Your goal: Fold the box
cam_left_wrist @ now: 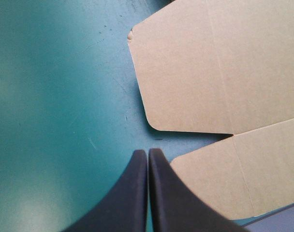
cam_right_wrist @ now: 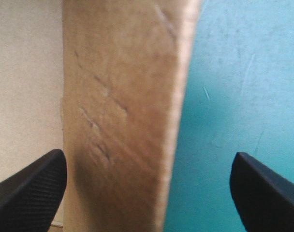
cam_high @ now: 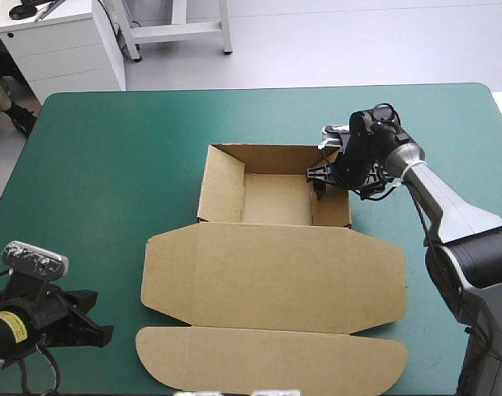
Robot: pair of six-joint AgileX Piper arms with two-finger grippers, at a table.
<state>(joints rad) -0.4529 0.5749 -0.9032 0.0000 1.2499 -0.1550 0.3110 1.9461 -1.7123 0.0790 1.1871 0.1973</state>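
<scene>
- The teal-green tabletop fills the high view, and the brown box lies at its middle.
- The box is an open tray with its lid flat. The tray sits toward 12 o'clock with its walls raised. The broad lid spreads from it toward 6 o'clock, and a long rounded flap ends it near the tabletop's 6 o'clock edge.
- The right arm reaches in from 3 o'clock to the tray's 3 o'clock wall, near that wall's 12 o'clock end.
- The right jaws stand wide apart astride the wall, holding nothing. One black finger is on the tray's inner side. The other is over the bare cover outside, and neither visibly presses the board.
- The left jaws sit at about 8 o'clock on the tabletop, well apart from the tray. They are fully closed and empty, with the fingers meeting in a point. The lid's rounded corner lies just ahead of them and the flap just beside.
</scene>
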